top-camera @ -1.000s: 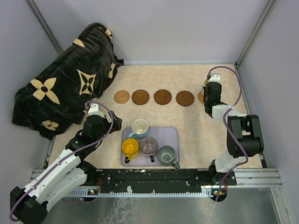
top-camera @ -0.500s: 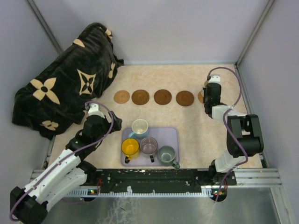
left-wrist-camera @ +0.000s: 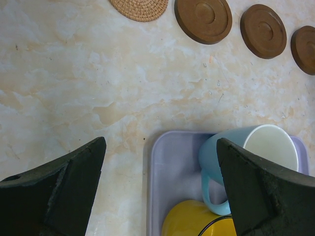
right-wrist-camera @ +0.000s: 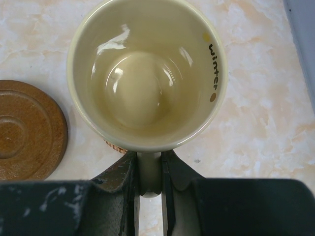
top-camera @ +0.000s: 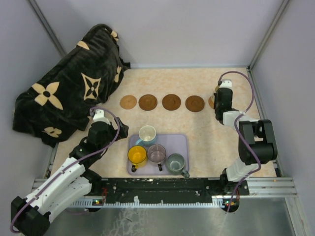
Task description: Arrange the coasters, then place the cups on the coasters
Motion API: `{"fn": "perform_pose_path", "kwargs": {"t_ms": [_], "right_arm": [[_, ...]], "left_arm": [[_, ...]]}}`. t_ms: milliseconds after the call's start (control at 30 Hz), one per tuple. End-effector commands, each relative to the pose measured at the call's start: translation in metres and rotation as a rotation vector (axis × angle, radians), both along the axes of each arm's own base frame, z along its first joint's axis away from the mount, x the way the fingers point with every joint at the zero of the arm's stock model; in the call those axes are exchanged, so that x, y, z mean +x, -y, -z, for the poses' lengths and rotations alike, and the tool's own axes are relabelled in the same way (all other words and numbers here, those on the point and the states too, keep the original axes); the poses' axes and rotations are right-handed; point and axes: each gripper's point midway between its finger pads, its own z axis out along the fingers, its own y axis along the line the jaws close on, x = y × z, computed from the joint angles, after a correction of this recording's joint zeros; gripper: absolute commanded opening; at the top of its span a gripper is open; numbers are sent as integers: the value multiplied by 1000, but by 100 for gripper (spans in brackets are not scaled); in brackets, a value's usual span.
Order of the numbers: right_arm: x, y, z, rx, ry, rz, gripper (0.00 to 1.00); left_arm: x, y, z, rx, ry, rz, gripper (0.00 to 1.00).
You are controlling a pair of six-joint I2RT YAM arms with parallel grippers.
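Note:
A row of coasters lies across the back: a tan woven coaster and three dark brown coasters. At the row's right end my right gripper is shut on the handle of the cream cup. The cup is upright over another woven coaster, of which only an edge shows. The lavender tray holds the white and light blue cup, yellow cup, mauve cup and grey-green cup. My left gripper hangs open over the tray's left rim, holding nothing.
A black blanket with tan flower shapes is piled at the back left. Grey walls close the table at the back and both sides. A metal rail runs along the near edge, just in front of the tray.

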Motion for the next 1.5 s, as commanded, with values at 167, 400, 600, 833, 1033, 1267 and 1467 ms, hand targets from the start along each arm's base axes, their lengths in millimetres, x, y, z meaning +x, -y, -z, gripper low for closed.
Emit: {"fn": "perform_pose_path", "kwargs": {"t_ms": [167,400,600,833,1033,1267,1467], "right_arm": [[22,5,-32,7,152,30,0],[23,6,-29,1,150,32,0],[22,6,-26,8,146,40,0],[18,7,-25,24,138,58,14],[15,6,-27,33,138,57,37],[11,5,-29,44,139,61,42],[5,5,-33,58,145,66,43]], "left_arm": [[0,1,-3,-1,16,7,100],[0,0,-3,4,20,7,100],[-1,0,-2,6,15,6,100],[-1,-1,-4,3,23,3,100],[-2,-3,-4,0,24,-1,100],[-4,-4,-5,-8,29,-4,100],[-6,-5,-6,-14,32,-10,100]]}}
